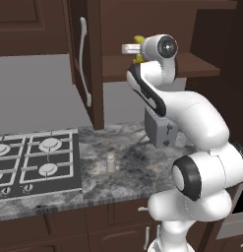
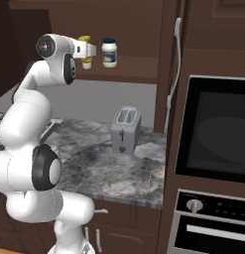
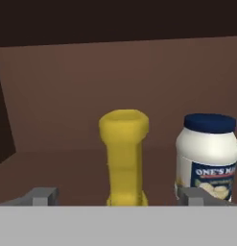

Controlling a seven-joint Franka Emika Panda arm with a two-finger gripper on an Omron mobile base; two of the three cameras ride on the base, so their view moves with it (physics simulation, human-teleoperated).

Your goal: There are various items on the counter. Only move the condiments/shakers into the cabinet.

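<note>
Slim yellow squeeze bottle upright on smooth brown shelf, hand spread wide around it, white blue-lidded jar beside

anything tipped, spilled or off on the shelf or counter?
Nothing stands out. The yellow bottle and the white jar stand upright side by side on the cabinet shelf, the bottle between the open gripper fingers. The small shaker is upright on the counter, near the toaster. No spills.

stovetop: black, white grates | oven: black, built-in | base cabinets: brown
</note>
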